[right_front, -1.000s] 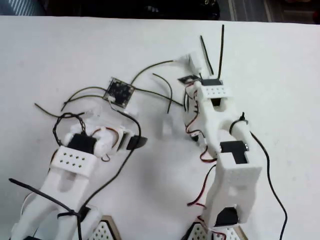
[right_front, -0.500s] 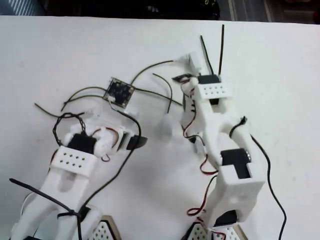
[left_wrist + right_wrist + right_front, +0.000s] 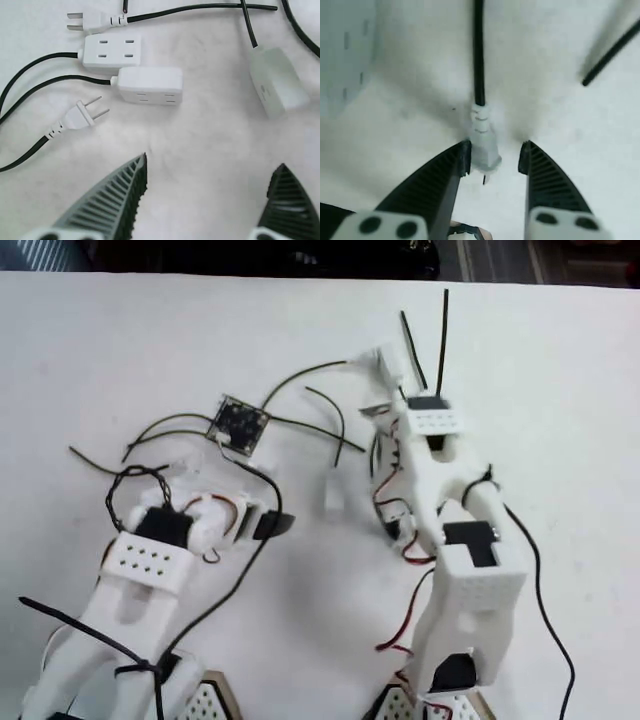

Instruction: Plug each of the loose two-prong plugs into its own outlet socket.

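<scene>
In the left wrist view two white outlet sockets [image 3: 111, 50] [image 3: 150, 86] lie side by side on black cords. A loose two-prong plug [image 3: 82, 116] rests nearer my left gripper [image 3: 212, 172], which hangs open above bare table. A second plug [image 3: 82, 21] lies beyond the sockets, and a third socket block [image 3: 277, 82] sits off to one side. My right gripper [image 3: 492, 152] is low over another white plug [image 3: 484, 145]. Its fingers [image 3: 445, 175] straddle that plug, and one pad stands slightly clear of it. From above, this gripper [image 3: 378, 410] sits just below a white socket block [image 3: 385, 360].
A small black-and-white square board [image 3: 240, 423], my left wrist camera, sits above the table among looping black cords [image 3: 300, 375]. Another socket's edge [image 3: 345, 50] shows beside the right gripper. My left gripper [image 3: 262, 520] rests near the table's middle. Red wires hang along the right arm [image 3: 440, 480].
The right arm swung slightly left half a second ago, then came back right and settled over the plug. The left arm has not moved.
</scene>
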`<state>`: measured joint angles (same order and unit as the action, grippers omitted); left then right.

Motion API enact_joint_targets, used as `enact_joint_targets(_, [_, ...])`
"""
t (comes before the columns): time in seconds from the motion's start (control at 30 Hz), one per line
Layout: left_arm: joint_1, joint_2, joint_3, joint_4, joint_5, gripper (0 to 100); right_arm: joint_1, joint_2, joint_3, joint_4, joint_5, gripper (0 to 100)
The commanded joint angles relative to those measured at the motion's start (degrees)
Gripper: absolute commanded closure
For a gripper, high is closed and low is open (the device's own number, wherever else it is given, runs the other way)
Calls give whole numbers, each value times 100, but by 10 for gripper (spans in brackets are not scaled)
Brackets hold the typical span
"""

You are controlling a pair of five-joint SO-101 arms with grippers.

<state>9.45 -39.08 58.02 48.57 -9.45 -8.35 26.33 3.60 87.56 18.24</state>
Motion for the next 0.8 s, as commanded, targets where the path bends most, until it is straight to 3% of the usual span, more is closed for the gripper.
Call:
enact_joint_targets(0.0, [-101,-163,-26,-70,0,631,-242,66,-9,-48,-316,843])
enact_joint_targets(0.17, [-215,-189,-26,-70,0,631,-330,66,9,163,-378,858])
enact_joint_targets(0.33, [-215,-189,-26,-70,0,631,-303,22,-9,189,-378,985])
enact_joint_targets(0.63, [-215,-189,-26,-70,0,631,-347,13,-149,180,-378,979])
enact_joint_targets(0.77, [-215,-189,-26,-70,0,631,-330,13,-229,409,-378,892])
